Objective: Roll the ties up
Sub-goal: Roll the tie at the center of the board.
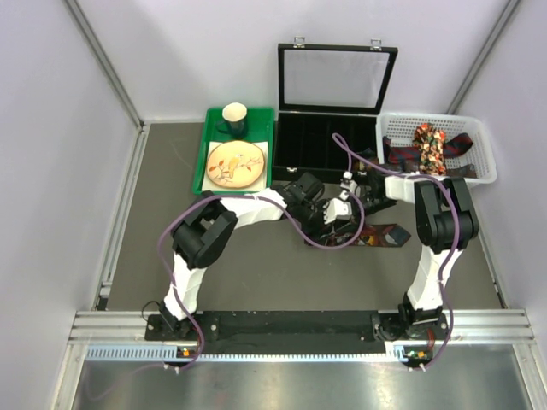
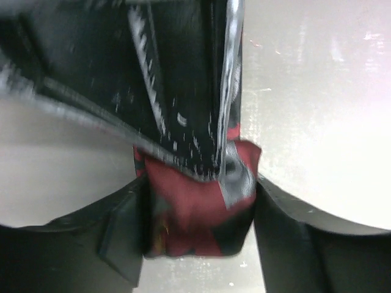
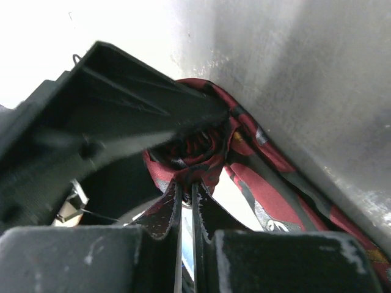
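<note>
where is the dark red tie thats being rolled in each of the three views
top external: tie lies right of centre on the table, in front of the black case.
left wrist: rolled end low centre, inside the left gripper.
right wrist: roll at centre, tail running to the lower right.
shared landmark: the grey tabletop under it.

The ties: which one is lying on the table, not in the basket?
The dark red patterned tie lies on the table; the others, including the floral one, are in the white basket.
</note>
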Controlling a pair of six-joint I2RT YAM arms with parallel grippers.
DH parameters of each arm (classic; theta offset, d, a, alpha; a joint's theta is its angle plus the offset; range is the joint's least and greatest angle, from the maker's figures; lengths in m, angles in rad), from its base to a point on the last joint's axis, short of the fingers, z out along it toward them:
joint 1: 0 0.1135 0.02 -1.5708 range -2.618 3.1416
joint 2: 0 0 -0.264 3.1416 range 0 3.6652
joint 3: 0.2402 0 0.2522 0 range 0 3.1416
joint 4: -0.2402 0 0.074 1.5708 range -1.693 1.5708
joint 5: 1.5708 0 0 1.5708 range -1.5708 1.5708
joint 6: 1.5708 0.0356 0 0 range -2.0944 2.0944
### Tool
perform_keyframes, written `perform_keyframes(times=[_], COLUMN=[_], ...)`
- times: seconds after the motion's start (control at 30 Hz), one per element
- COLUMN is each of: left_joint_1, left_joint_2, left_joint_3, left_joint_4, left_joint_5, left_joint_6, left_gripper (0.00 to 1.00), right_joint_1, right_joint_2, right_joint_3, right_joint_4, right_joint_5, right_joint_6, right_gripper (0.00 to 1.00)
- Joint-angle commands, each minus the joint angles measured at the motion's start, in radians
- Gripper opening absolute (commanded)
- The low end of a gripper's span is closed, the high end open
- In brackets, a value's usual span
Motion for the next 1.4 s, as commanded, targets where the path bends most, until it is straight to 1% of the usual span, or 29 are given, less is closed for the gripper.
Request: perform_keyframes(times=[0.0,0.03,0.07,0.2,0.23,0.3,0.33,0.37,0.4,0.43,0.47,0.5,0.53,0.57,0.6,0.63,0.67,0.7,0.73,0.77,0.83,0.87,0.97,1.1,1.23,1.3,1.37], left_joint_1=[0.099,0.11,0.125,0.164,0.171,0.185,0.185,0.185,0.184,0.182,0.181,0.179,0.179,0.182,0.184,0.182,0.182,0.179,0.173,0.153,0.145,0.136,0.121,0.09,0.063,0.052,0.046], left_joint_2=[-0.056,-0.113,-0.141,-0.276,-0.338,-0.412,-0.47,-0.488,-0.492,-0.476,-0.453,-0.421,-0.341,-0.307,-0.279,-0.259,-0.259,-0.259,-0.247,-0.233,-0.18,-0.163,-0.115,-0.071,-0.012,0.005,0.031], left_joint_3=[-0.09,-0.122,-0.134,-0.176,-0.208,-0.269,-0.358,-0.407,-0.458,-0.484,-0.452,-0.399,-0.266,-0.224,-0.207,-0.237,-0.275,-0.318,-0.388,-0.412,-0.417,-0.414,-0.403,-0.368,-0.323,-0.309,-0.282], left_joint_4=[-0.004,0.046,0.063,0.096,0.117,0.247,0.317,0.394,0.553,0.554,0.474,0.232,0.1,0.065,0.076,0.217,0.325,0.472,0.689,0.794,0.869,0.939,1.016,1.018,1.008,1.005,0.964], left_joint_5=[0.121,0.149,0.169,0.194,0.188,0.183,0.176,0.174,0.186,0.197,0.218,0.259,0.357,0.387,0.415,0.43,0.448,0.452,0.443,0.426,0.418,0.41,0.419,0.398,0.306,0.265,0.226], left_joint_6=[-0.032,-0.024,-0.015,0.097,0.114,0.166,0.174,0.169,0.1,0.094,0.125,0.225,0.27,0.269,0.187,0.144,0.089,-0.02,-0.068,-0.112,-0.192,-0.215,-0.258,-0.281,-0.318,-0.334,-0.335], left_gripper=[0.86,0.92,0.98,0.99,0.99,0.99,0.99,0.99,0.99,0.99,0.99,0.99,0.99,0.99,0.99,0.99,0.99,0.99,0.99,0.99,0.99,0.99,0.99,0.99,0.98,0.95,0.9], right_joint_1=[-0.001,-0.002,-0.005,-0.012,-0.012,-0.015,-0.015,-0.015,-0.015,-0.016,-0.016,-0.018,-0.016,-0.019,-0.021,-0.019,-0.019,-0.019,-0.019,-0.019,-0.019,-0.021,-0.019,-0.021,-0.019,-0.019,-0.018], right_joint_2=[0.035,0.035,0.036,0.036,0.037,0.037,0.038,0.04,0.04,0.041,0.044,0.044,0.046,0.046,0.044,0.046,0.046,0.05,0.053,0.055,0.053,0.049,0.043,0.044,0.044,0.044,0.043], right_joint_3=[0.007,0.009,0.012,0.013,0.013,0.015,0.016,0.018,0.019,0.022,0.022,0.022,0.024,0.024,0.025,0.025,0.029,0.032,0.035,0.045,0.056,0.061,0.065,0.067,0.064,0.061,0.058], right_joint_4=[0.031,0.034,0.034,0.034,0.034,0.033,0.031,0.03,0.028,0.024,0.024,0.018,0.014,0.013,0.011,0.008,0.008,-0.002,-0.01,-0.018,-0.041,-0.044,-0.056,-0.062,-0.062,-0.061,-0.058], right_joint_5=[0.237,0.25,0.259,0.291,0.296,0.302,0.307,0.313,0.319,0.322,0.327,0.336,0.343,0.351,0.354,0.359,0.359,0.366,0.37,0.371,0.385,0.389,0.397,0.383,0.376,0.373,0.37], right_joint_6=[-0.077,-0.106,-0.108,-0.109,-0.109,-0.108,-0.108,-0.112,-0.115,-0.115,-0.115,-0.117,-0.118,-0.12,-0.117,-0.115,-0.111,-0.108,-0.104,-0.104,-0.106,-0.109,-0.115,-0.117,-0.118,-0.118,-0.118], right_gripper=[0.0,0.0,0.0,0.0,0.0,0.0,0.0,0.0,0.0,0.0,0.0,0.0,0.0,0.0,0.0,0.0,0.0,0.0,0.0,0.0,0.0,0.0,0.0,0.0,0.0,0.0,0.0])
